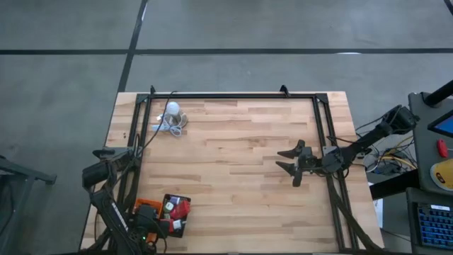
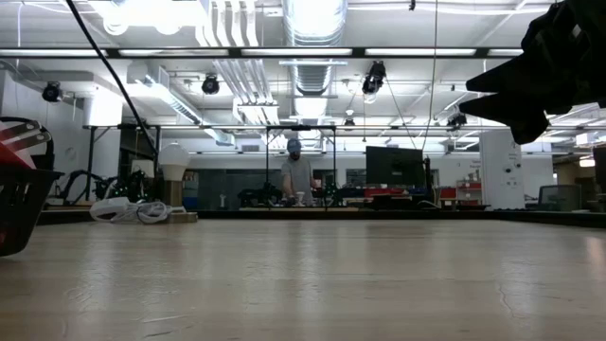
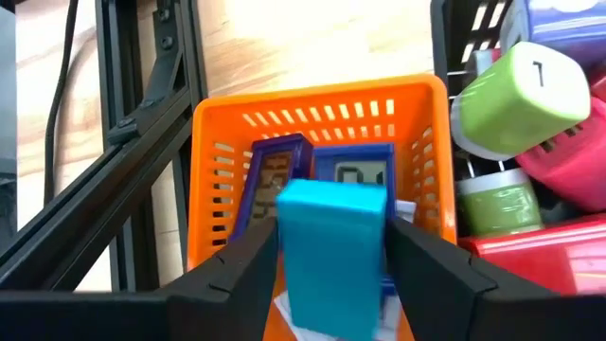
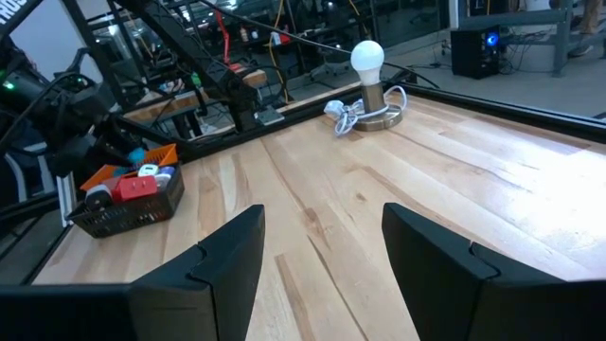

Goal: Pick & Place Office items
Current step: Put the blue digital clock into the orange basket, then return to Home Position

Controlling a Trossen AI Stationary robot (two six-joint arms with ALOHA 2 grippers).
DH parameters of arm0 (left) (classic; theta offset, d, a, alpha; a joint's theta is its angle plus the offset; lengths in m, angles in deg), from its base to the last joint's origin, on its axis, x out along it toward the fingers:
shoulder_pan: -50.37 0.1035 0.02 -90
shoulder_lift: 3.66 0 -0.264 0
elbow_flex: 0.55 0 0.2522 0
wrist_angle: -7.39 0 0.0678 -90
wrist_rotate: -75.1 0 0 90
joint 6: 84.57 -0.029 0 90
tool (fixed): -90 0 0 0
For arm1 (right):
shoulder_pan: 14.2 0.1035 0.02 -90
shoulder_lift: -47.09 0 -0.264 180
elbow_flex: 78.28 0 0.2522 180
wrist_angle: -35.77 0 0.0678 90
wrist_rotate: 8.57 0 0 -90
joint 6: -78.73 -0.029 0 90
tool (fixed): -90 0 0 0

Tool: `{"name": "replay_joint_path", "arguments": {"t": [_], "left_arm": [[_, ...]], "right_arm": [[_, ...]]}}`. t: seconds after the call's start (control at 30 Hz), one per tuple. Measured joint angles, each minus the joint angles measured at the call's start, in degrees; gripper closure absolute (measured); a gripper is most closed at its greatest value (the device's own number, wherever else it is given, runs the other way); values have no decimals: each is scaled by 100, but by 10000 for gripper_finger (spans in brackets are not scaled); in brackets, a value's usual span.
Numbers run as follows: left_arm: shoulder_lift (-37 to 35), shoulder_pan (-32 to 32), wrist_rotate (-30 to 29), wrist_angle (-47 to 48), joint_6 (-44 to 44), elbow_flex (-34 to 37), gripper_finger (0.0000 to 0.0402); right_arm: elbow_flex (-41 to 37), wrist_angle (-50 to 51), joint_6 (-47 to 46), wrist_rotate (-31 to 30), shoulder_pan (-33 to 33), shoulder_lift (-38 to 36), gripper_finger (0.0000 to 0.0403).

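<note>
My left gripper (image 3: 333, 284) hangs over the orange tray (image 3: 220, 142) at the table's near left corner (image 1: 145, 211), opening around a teal block (image 3: 331, 237). Purple and blue pieces (image 3: 275, 170) lie in the orange tray beneath it. The black tray (image 1: 177, 214) beside it holds green (image 3: 516, 95), red (image 3: 568, 161) and purple pieces. My right gripper (image 1: 292, 164) is open, held above bare wood on the table's right side, far from both trays (image 4: 133, 189). My left gripper has the teal block between its two fingers, one finger (image 3: 251, 270) on each of its long sides (image 3: 289, 246). The block stands out past the fingertips over the orange tray's inside. Its lower end is hidden.
A white bulb on a base with a coiled cord (image 1: 173, 117) sits near the far left corner (image 4: 367, 59). A black metal frame (image 1: 233, 95) runs round the table edges. Wide bare wood lies between the two arms. A person (image 2: 296, 175) stands far behind the table.
</note>
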Motion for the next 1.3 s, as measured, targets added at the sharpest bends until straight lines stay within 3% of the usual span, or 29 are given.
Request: {"name": "replay_joint_path", "arguments": {"t": [0.27, 0.6, 0.67, 0.77, 0.93, 1.13, 1.3], "left_arm": [[-8, 0, -25, -21, -3, 0, 174], [-154, 34, -48, -10, -68, -249, 170], [-259, 53, -285, -10, -132, -262, 170], [-426, 144, -1039, -4, -447, -262, 170], [-661, 599, -2584, -5, -1758, -262, 171], [-787, 1377, -4750, -101, -3713, -413, 172], [-789, 1972, -6143, -1136, -5834, -575, 172]], "right_arm": [[0, 0, 0, 1, 2, 0, 193], [0, 0, 0, 0, 0, 0, 193], [0, 2, 0, 0, 1, 0, 193], [0, 2, 0, 0, 1, 0, 193], [0, 2, 0, 2, 0, -2, 193], [0, 2, 0, 0, 2, -2, 193], [0, 2, 0, 0, 0, -2, 193]]}}
